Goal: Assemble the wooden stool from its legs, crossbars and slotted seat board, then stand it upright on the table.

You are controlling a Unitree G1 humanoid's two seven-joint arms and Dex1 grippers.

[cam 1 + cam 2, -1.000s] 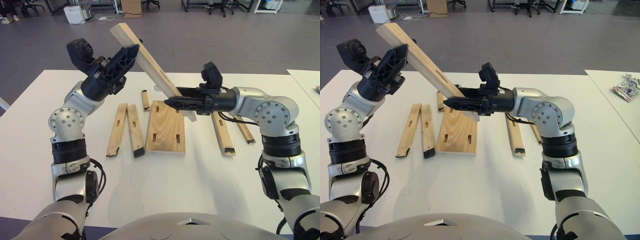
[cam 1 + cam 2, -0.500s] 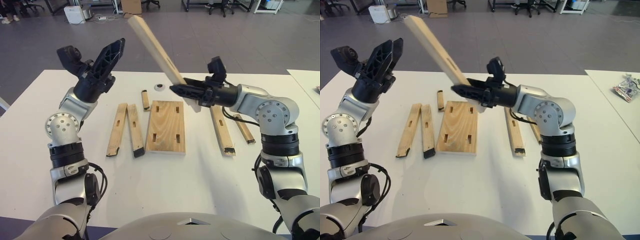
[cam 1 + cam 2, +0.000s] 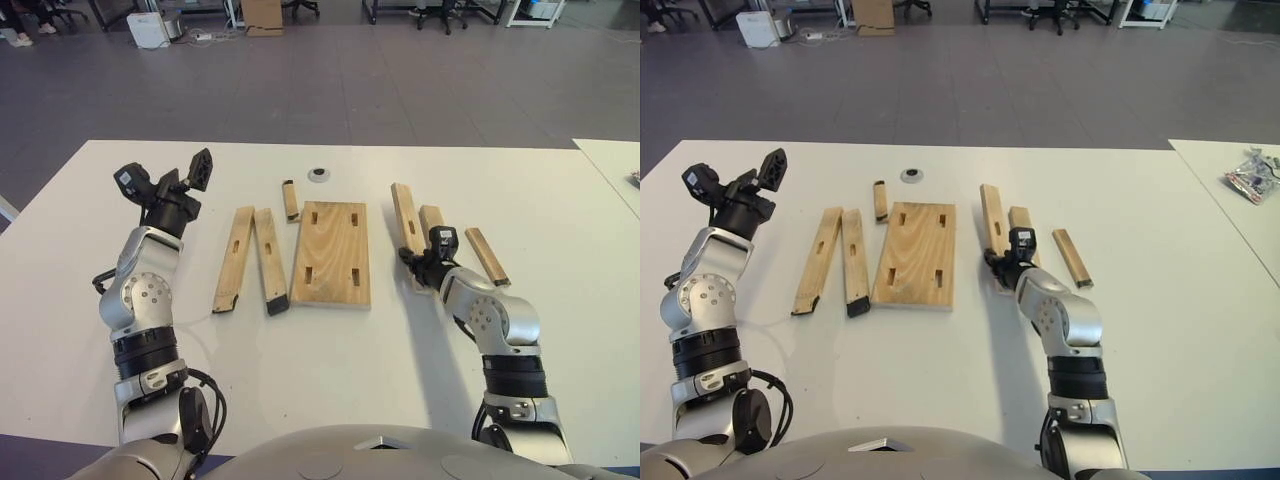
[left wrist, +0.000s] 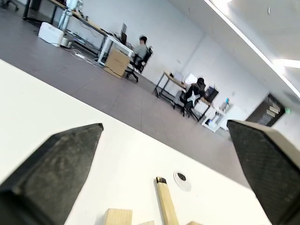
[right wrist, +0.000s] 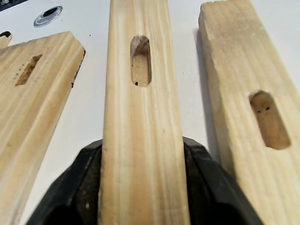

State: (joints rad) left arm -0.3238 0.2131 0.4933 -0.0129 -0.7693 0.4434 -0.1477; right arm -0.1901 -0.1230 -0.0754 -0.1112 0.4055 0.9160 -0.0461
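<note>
The slotted seat board [image 3: 330, 252] lies flat at the table's middle. Just right of it lies a long wooden leg [image 3: 404, 214], and my right gripper [image 3: 417, 262] is shut on its near end; in the right wrist view the leg [image 5: 140, 117] runs out between the two black fingers [image 5: 77, 187]. A second leg [image 3: 432, 222] lies beside it, with a short bar [image 3: 487, 255] further right. Two more legs [image 3: 233, 258] [image 3: 268, 258] lie left of the board. A short crossbar [image 3: 290, 200] lies behind them. My left gripper [image 3: 185, 178] hovers open above the table's left part, holding nothing.
A small round disc [image 3: 320, 174] sits on the table behind the seat board. The table's near half is bare white surface. A second table edge with a small packet [image 3: 1252, 176] lies far right. Open floor and desks stand beyond the far edge.
My left gripper let go of the raised leg's upper end and drew back low to the left. My right gripper brought that leg down flat onto the table, right of the seat board.
</note>
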